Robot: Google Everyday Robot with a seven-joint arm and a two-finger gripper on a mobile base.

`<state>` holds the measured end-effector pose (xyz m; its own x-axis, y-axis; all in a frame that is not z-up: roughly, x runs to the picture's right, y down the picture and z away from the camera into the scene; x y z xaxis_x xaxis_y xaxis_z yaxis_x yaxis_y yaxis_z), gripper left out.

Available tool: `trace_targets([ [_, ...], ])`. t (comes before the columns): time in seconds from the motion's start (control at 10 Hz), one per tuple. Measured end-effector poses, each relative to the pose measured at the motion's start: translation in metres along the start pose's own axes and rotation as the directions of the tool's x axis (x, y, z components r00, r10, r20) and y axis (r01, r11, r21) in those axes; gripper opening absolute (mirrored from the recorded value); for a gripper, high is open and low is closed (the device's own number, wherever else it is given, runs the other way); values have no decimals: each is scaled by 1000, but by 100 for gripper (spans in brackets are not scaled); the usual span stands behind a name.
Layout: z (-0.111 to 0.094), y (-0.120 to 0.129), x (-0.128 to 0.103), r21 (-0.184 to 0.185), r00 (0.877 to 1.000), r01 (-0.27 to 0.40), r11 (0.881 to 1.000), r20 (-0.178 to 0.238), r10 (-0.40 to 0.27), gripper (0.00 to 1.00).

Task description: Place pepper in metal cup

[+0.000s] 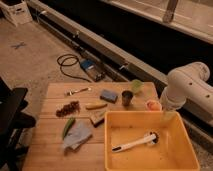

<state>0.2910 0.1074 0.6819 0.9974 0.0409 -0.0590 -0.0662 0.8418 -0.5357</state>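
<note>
Over the far right corner of the yellow bin (113, 146) hangs the gripper (167, 116), at the end of the white arm (186, 90), which comes in from the right. Whether it is wide, narrow or holding anything: cannot tell.

Inside the bin: a white-handled brush (133, 143) lying slantwise on the floor.

Just behind the bin's far wall, toward its right end: a small orange object (153, 105). Behind the far wall toward its left end: the metal cup (127, 97), upright, with a pale green cup (136, 86) just past it.

Left of the metal cup and further from the bin: a blue sponge (108, 95). Nearer the bin's far left corner: a yellowish banana-like piece (96, 105) and a small block (97, 118).

Well left of the bin, on the wooden table (50, 152): the pepper (68, 127) — green, lying flat, touching the upper left edge of a grey cloth (78, 136). It is well apart from the metal cup.

Beyond the pepper, still left of the bin: a brown cluster (67, 108) and a pale utensil (78, 91).
</note>
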Motion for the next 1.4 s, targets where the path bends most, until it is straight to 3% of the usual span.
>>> trace_targets([
  [1.0,0,0,0,3,1000,5,1000,1,-5,65],
  [1.2,-3,-6,-11,23,996,92,995,-18,-92,65],
  [1.4,-13,-14,-48,50,977,213,976,-6,-213,65],
])
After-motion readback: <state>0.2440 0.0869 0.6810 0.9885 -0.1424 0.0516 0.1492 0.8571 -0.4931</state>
